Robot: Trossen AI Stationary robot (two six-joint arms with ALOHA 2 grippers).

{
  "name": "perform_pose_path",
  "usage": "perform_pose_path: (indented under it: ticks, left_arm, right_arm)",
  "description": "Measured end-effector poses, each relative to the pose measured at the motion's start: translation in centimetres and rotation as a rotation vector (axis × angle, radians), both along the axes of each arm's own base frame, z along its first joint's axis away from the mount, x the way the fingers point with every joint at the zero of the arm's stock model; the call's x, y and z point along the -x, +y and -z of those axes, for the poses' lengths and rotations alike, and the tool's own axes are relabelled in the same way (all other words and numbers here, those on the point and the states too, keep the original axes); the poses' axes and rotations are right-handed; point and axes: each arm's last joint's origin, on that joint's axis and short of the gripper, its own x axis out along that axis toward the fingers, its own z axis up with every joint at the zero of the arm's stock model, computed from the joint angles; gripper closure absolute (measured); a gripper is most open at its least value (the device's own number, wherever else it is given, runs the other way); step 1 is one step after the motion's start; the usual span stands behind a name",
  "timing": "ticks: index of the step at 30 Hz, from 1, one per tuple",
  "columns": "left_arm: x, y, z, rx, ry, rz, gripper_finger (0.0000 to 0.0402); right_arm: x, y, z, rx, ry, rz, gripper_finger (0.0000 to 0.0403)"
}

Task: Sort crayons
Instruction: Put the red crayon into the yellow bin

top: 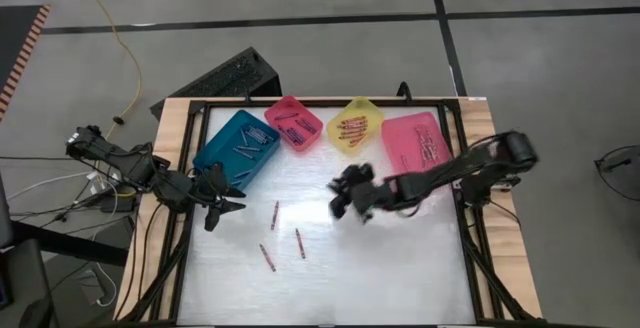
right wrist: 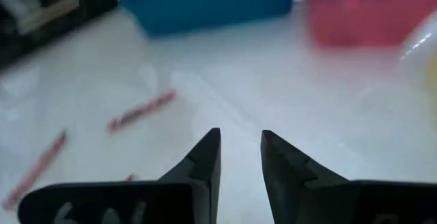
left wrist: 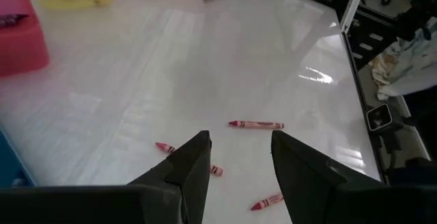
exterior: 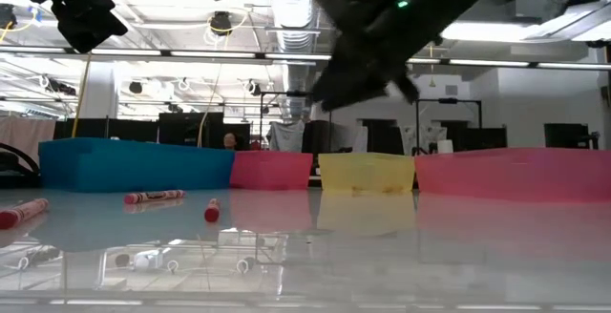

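Note:
Three red crayons lie flat on the white table: one (top: 274, 214), one (top: 300, 243) and one (top: 266, 257). More crayons lie inside the small pink bin (top: 294, 124), the yellow bin (top: 355, 126) and the large pink bin (top: 420, 143). My left gripper (left wrist: 239, 136) hangs open above the table's left part (top: 222, 212), beside the teal bin (top: 237, 148), with the loose crayons ahead of it. My right gripper (right wrist: 240, 135) is open and holds nothing. It hovers over the table's middle (top: 340, 200), right of the loose crayons and clear of the surface (exterior: 368, 55).
The four bins stand in a row along the table's far edge. A dark metal frame (top: 470, 228) runs around the tabletop. The near half of the table beyond the three crayons is bare white surface (top: 380, 278). A black box-shaped case stands on the floor behind the table.

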Motion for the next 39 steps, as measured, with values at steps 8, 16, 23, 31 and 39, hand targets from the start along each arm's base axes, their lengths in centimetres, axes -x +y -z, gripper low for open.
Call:
perform_pose_path:
  ticks: [8, 16, 23, 31, 39]
  left_arm:
    - [0.0, 0.0, 0.0, 0.013, 0.000, -0.007, 0.0256]
    - [0.0, 0.0, 0.0, 0.030, 0.000, -0.015, 0.0256]
    - [0.0, 0.0, 0.0, 0.052, 0.003, -0.026, 0.0256]
    - [0.0, 0.0, 0.0, 0.076, 0.005, -0.038, 0.0256]
    - [0.0, 0.0, 0.0, 0.091, 0.008, -0.046, 0.0256]
  right_arm:
    - [-7.6, 5.5, 2.1, 0.002, 0.169, -0.049, 0.0301]
    - [-12.2, 8.9, 2.4, 0.049, 0.383, -0.053, 0.0301]
    - [-14.0, 11.2, 2.5, 0.026, 0.443, -0.054, 0.0301]
    - [-13.4, 12.2, 3.3, -0.034, 0.457, -0.011, 0.0301]
    - [-13.4, 12.5, 3.3, -0.054, 0.456, -0.023, 0.0301]
